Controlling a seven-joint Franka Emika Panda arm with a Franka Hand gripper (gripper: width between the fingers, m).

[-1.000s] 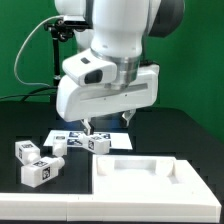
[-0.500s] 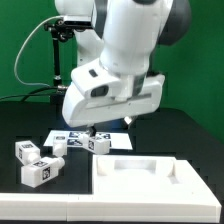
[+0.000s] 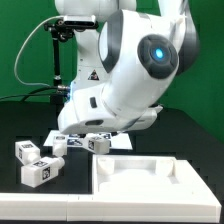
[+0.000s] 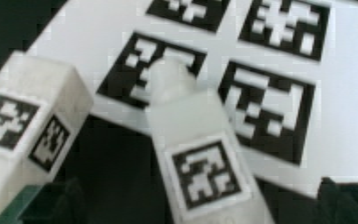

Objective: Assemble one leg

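Observation:
In the wrist view a white leg (image 4: 194,140) lies partly on the marker board (image 4: 247,50), its narrower stub end (image 4: 167,72) pointing away and a tag sticker on its near face. My gripper (image 4: 185,208) is open. Its dark fingertips (image 4: 5,205) show on either side of this leg, apart from it. A second leg (image 4: 25,110) lies beside it. In the exterior view the leg (image 3: 97,143) sits under the tilted hand, and the fingers are hidden by the arm.
Three more legs (image 3: 37,172) lie at the exterior view's left. The large flat white panel with raised rim (image 3: 150,180) lies at the front right. The marker board (image 3: 70,136) lies behind the legs. A green wall is at the back.
The arm has tilted over and swung toward the exterior view's right, and the hand has come down lower over the leg by the marker board. The parts have not moved.

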